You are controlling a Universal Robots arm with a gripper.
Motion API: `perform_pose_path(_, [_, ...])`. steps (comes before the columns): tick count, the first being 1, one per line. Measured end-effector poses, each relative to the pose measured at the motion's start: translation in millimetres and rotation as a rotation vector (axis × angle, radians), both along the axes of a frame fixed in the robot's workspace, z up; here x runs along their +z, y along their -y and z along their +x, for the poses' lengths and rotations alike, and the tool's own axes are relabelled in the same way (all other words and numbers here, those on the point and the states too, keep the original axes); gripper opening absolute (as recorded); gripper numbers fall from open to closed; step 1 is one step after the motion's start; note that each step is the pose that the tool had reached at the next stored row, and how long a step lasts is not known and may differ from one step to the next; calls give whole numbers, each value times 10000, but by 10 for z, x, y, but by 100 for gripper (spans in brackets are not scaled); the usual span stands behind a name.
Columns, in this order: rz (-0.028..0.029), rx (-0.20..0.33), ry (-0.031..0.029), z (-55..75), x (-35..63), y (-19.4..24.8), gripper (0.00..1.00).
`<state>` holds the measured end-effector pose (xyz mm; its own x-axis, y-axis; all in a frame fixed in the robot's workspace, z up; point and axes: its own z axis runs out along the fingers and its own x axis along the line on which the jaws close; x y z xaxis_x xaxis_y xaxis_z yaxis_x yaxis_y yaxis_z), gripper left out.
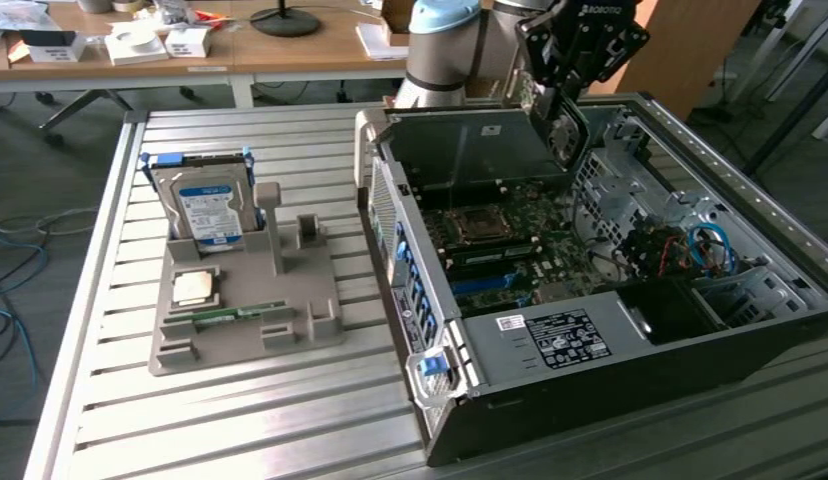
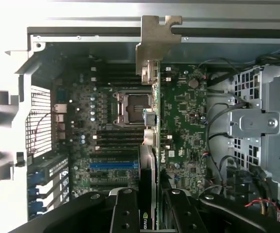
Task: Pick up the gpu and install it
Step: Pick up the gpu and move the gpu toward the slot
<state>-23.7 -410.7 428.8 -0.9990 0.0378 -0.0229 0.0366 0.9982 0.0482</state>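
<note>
Fingers [image 2: 125,213] half closed, clamped on gpu [image 2: 150,141], which is edge-on, bracket end away, above motherboard [image 2: 183,111] inside open computer case [image 1: 588,340] on bench [image 1: 254,400].

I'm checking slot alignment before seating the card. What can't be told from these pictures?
- Wrist view: the gpu is edge-on, so its faces and connector edge are hidden.
- Wrist view: any slot directly beneath is covered by the gpu and gripper.
- Exterior view: its lower edge is too small to place against the motherboard.
</note>
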Motion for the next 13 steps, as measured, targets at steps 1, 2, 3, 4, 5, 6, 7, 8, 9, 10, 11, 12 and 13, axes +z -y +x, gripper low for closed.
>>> perform_pose_path(1, [0,-1,0,24,0,0,27])
perform_pose_path(2, [-1,-1,0,50,1,0,27])
perform_pose_path(3, [-1,-2,-1,73,0,0,27])
perform_pose_path(4, [0,-1,0,96,0,0,27])
perform_pose_path(5, [0,0,0,117,0,0,27])
perform_pose_path(6, [-1,0,0,139,0,0,27])
perform_pose_path(7, [-1,-2,0,159,1,0,27])
perform_pose_path(8, [-1,-1,0,181,0,0,27])
perform_pose_path(9, [0,-1,0,196,0,0,27])
perform_pose_path(10, [0,0,0,203,0,0,27])
perform_pose_path(11, [0,-1,0,203,0,0,27])
perform_pose_path(12, [0,-1,0,203,0,0,27])
perform_pose_path(13, [-1,-1,0,203,0,0,27])
